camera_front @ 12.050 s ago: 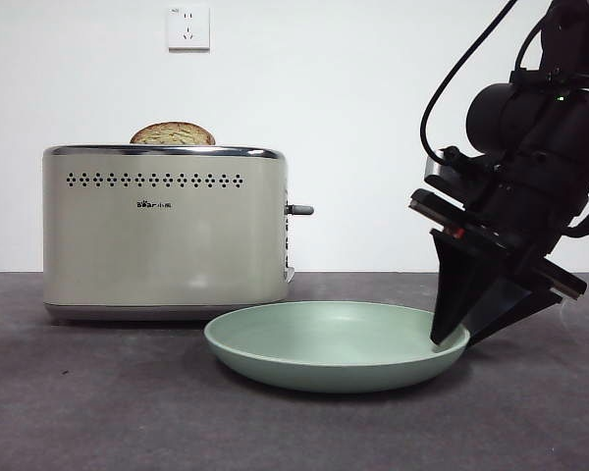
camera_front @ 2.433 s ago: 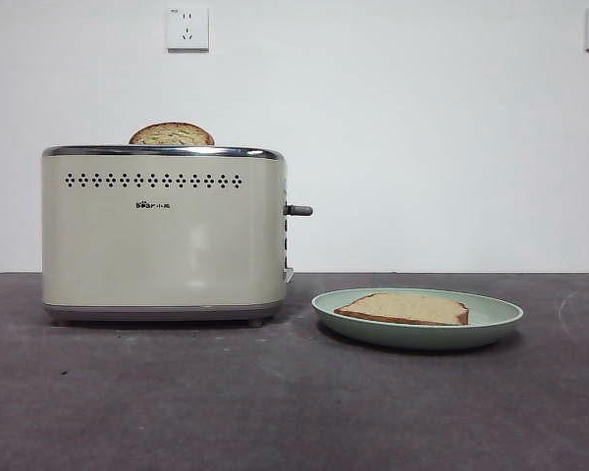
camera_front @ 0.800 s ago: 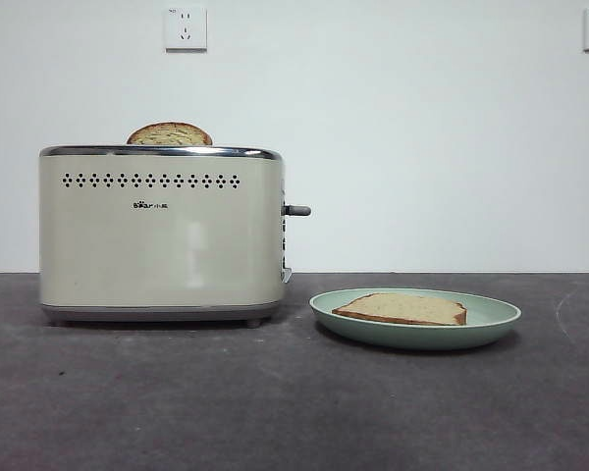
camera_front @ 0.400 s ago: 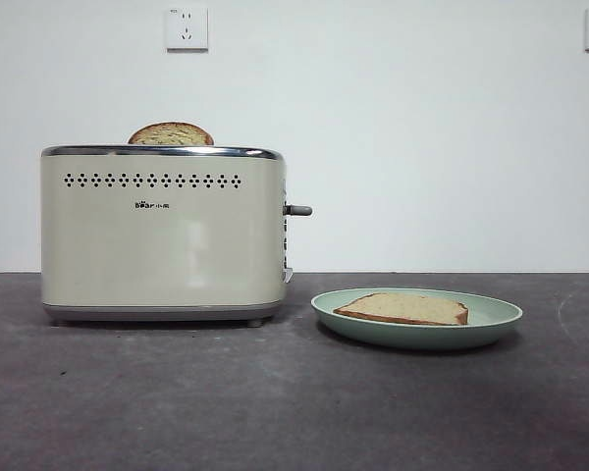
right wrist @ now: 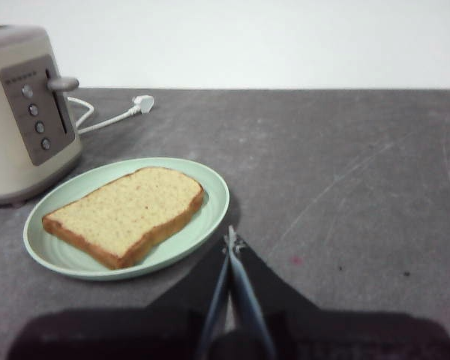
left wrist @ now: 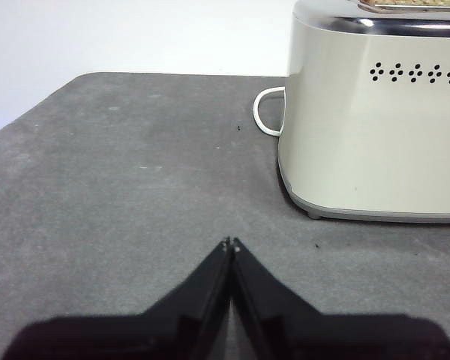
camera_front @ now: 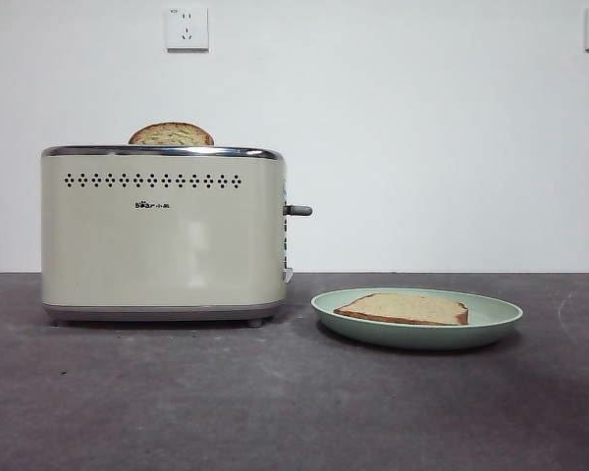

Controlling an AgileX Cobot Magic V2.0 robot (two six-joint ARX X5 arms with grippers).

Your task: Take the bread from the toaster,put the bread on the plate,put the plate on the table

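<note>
The bread lay flat on the plate, just beyond the right gripper; both grippers' jaws were clenched, empty. The slice looked light and crumbly; the plate's rim suits gripping.

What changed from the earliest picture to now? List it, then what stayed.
The plate moved right, away from the toaster, and now carries the bread. The arm that gripped its rim let go and left the front view. Both grippers, left and right, are shut and empty. The toaster and second slice stayed.
</note>
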